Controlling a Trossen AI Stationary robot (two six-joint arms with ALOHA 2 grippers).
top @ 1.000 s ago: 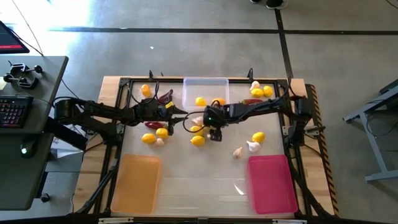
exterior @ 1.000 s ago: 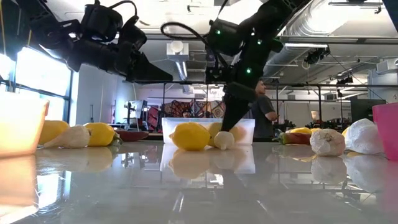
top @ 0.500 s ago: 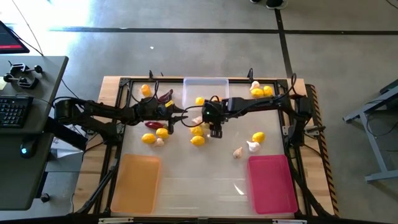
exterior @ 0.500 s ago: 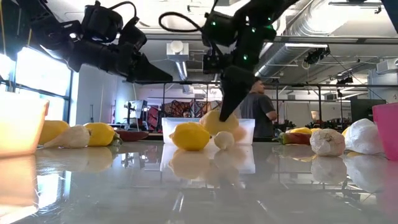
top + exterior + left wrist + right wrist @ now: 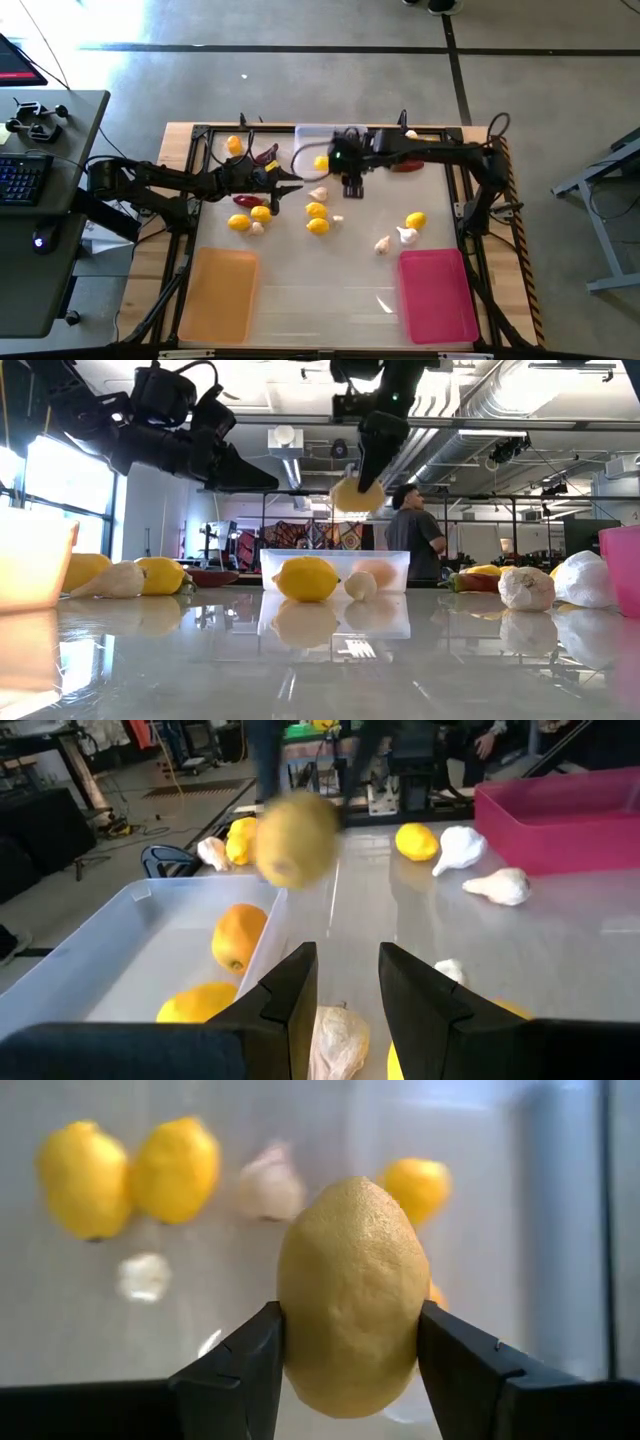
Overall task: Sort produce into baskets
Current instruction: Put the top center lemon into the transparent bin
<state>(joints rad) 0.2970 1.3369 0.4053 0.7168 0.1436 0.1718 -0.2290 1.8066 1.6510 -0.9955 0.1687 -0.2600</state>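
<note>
My right gripper [image 5: 352, 186] is shut on a yellow lemon [image 5: 357, 495], high above the table beside the clear tray [image 5: 330, 134] at the far middle. That tray holds a lemon [image 5: 321, 162] and orange-yellow fruit [image 5: 238, 935]. My left gripper [image 5: 297, 183] hovers to the tray's left, open by a narrow gap, with a garlic bulb [image 5: 335, 1038] on the table just past its fingers. Loose lemons [image 5: 317, 218], garlic [image 5: 406, 235] and red chilies [image 5: 243, 200] lie on the table. The orange tray [image 5: 218, 295] and pink tray [image 5: 437, 295] stand near the front edge. My right gripper pinches the lemon's two sides [image 5: 296, 1330] between its two fingers [image 5: 245, 1365], across its width. The fingers slant down from above. In the low view the lemon hangs at their free ends, lifted clear of the table.
More lemons lie at the far right [image 5: 420, 147] and far left [image 5: 234, 145], with chilies [image 5: 405, 163] beside them. A person [image 5: 415, 545] stands in the room beyond the table. Bare tabletop lies between the orange and pink trays.
My right gripper has taken hold of a lemon among the loose produce at the table's middle. It has risen steeply with it and gone toward the far edge, over the clear tray's near rim. The lemon is lifted clear of the table.
</note>
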